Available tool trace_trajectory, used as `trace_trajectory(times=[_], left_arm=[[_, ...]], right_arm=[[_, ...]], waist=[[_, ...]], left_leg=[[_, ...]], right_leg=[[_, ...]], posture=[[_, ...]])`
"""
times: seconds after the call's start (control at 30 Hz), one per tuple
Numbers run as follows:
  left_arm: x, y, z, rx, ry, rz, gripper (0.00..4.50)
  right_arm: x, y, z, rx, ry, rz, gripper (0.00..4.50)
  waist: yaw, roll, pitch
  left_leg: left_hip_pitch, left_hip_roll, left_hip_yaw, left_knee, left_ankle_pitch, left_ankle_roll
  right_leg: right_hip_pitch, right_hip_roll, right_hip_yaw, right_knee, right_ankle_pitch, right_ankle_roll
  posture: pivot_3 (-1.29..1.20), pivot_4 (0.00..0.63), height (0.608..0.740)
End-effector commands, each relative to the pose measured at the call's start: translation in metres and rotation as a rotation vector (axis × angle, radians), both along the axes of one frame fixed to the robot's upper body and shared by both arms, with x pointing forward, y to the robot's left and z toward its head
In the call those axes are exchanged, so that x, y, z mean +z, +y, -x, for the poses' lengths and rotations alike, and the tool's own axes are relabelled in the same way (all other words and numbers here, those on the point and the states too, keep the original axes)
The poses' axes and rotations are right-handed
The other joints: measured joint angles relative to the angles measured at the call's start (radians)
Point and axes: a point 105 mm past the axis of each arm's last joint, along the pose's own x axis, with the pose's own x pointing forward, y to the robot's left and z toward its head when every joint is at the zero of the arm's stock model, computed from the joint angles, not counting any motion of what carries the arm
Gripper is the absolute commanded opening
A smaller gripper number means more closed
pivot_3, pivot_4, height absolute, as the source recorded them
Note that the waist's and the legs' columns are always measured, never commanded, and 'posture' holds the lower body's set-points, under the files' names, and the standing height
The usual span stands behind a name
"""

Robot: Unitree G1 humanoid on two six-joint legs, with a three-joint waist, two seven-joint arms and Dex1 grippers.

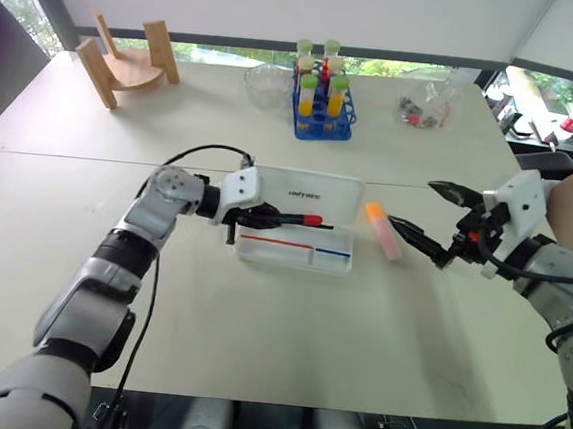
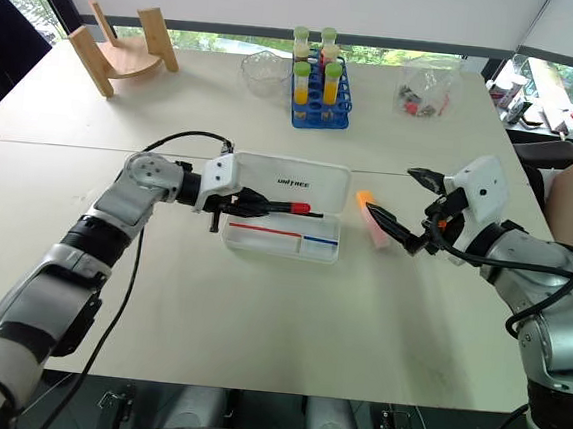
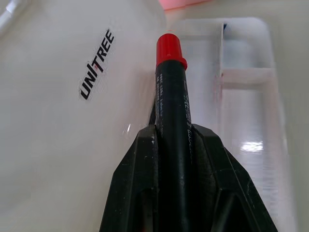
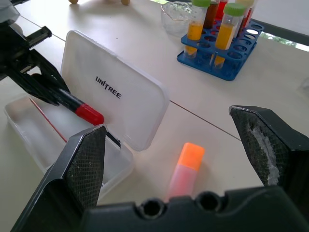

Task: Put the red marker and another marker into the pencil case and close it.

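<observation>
The white pencil case lies open mid-table, its lid standing up at the back and red and blue stripes on the tray. My left gripper is shut on the red marker, holding it level just above the tray with its red cap pointing right, in front of the lid. The other marker, a pale-pink highlighter with an orange end, lies on the table just right of the case. My right gripper hovers open right beside it, not touching.
A blue rack of capped tubes stands at the back, with a clear glass bowl to its left and a clear bag of small items to its right. A wooden stand sits at the back left.
</observation>
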Motion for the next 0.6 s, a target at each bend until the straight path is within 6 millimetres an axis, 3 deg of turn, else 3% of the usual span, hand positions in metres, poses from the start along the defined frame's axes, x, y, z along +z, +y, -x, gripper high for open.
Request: trace_trajectory(times=[0.03,0.13,0.4,0.5,0.6], left_arm=[[0.002,-0.005,-0.002,-0.063,-0.052,-0.034,0.41],[0.001,-0.008,-0.003,-0.085,-0.055,-0.040,0.41],[0.013,-0.010,-0.005,-0.094,-0.057,0.019,4.34],[0.034,-0.004,0.004,-0.096,-0.001,0.121,4.43],[0.058,0.004,0.021,-0.078,0.095,0.263,4.43]], right_arm=[[0.012,0.002,0.005,-0.003,-0.058,-0.004,4.50],[0.010,0.002,0.007,-0.009,-0.055,-0.008,4.50],[-0.006,-0.003,0.001,-0.070,0.008,0.032,4.50],[-0.021,-0.011,-0.009,-0.142,0.079,0.073,4.50],[-0.031,-0.005,-0.017,-0.151,0.144,0.037,4.50]], waist=[[-0.003,0.000,0.000],[-0.004,0.000,0.000],[-0.004,0.000,0.000],[-0.008,0.000,0.000],[-0.017,0.000,0.000]], left_leg=[[0.000,0.000,0.000,0.000,0.000,0.000],[0.000,0.000,0.000,0.000,0.000,0.000],[0.000,0.000,0.000,0.000,0.000,0.001],[0.000,0.000,0.000,0.000,0.000,0.001],[0.000,0.001,0.000,0.000,0.000,0.000]], right_leg=[[0.000,0.000,0.000,0.000,0.000,0.000],[-0.001,0.000,0.000,0.001,0.000,0.000],[-0.001,0.000,0.000,0.002,0.000,0.000],[-0.001,0.000,0.000,0.002,0.000,0.000],[-0.002,0.000,0.001,0.003,0.000,0.000]], posture=[[0.00,0.150,0.740],[0.00,0.150,0.740],[0.00,0.150,0.740],[0.00,0.150,0.740],[0.00,0.150,0.740]])
